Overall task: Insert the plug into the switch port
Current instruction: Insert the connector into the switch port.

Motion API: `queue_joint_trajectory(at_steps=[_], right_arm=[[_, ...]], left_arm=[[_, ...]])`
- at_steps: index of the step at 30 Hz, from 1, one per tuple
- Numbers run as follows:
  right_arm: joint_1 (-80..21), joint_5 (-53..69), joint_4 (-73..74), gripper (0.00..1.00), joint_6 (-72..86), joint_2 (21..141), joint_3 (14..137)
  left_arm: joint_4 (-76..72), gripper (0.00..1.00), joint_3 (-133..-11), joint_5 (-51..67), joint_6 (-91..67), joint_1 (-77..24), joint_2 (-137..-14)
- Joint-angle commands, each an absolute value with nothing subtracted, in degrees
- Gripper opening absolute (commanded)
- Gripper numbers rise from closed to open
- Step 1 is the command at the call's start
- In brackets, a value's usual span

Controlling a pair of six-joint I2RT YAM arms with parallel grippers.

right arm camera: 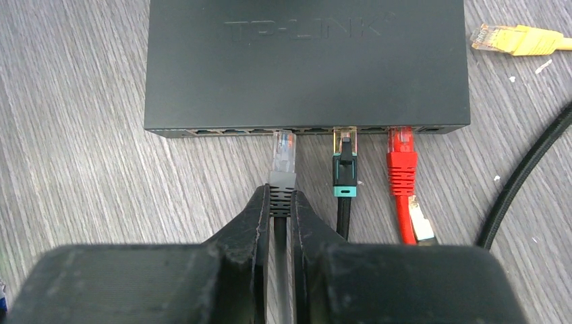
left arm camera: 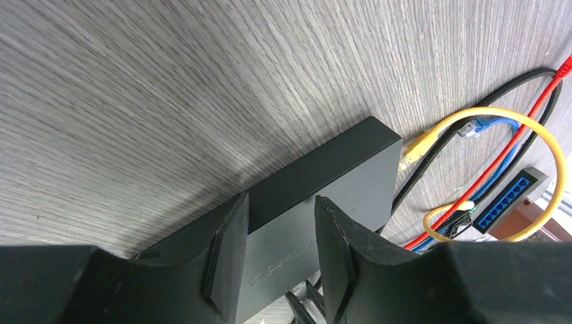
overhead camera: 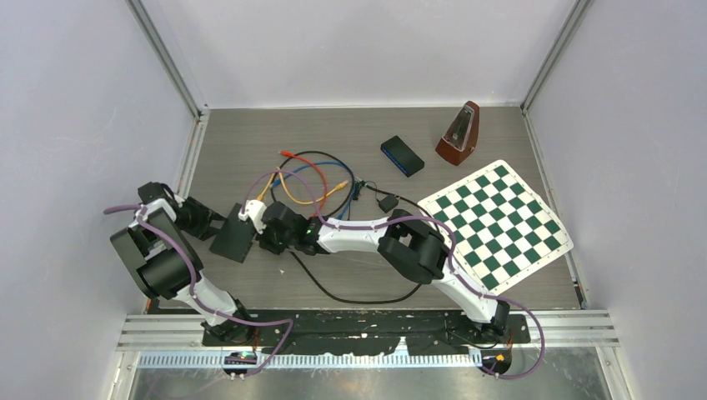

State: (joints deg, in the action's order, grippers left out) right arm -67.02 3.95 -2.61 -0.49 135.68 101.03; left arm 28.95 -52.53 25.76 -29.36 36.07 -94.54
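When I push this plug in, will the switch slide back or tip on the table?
Probably light for its size: a thin, flat switch, so alone it would likely slide on the smooth table. Tipping seems unlikely; it lies low and flat. The left jaws sit behind it, which should brace it against the plug.

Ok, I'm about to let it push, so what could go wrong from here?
1. The right gripper pinches the plug back at its boot, so the tip may tilt and jam on the switch port's edge.
2. The black plug sits close beside; the gripper could knock it.
3. The left gripper seems only to back the switch, not hold it, so a push may twist it.
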Motion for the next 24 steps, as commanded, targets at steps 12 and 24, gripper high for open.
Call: queue_joint_trajectory(at_steps=[12, 24], right_arm=[[-67.25, 4.00, -9.81, 0.05, -4.76, 133.88, 102.73], [-67.30, 2.01, -16.55, 0.05, -6.12, 134.47, 99.85]], left_arm=[[30.18, 0.43, -52.42, 29.84, -29.26, 35.93, -94.85], [30.80, 0.41, -51.80, 32.74, -29.70, 35.94, -94.32]])
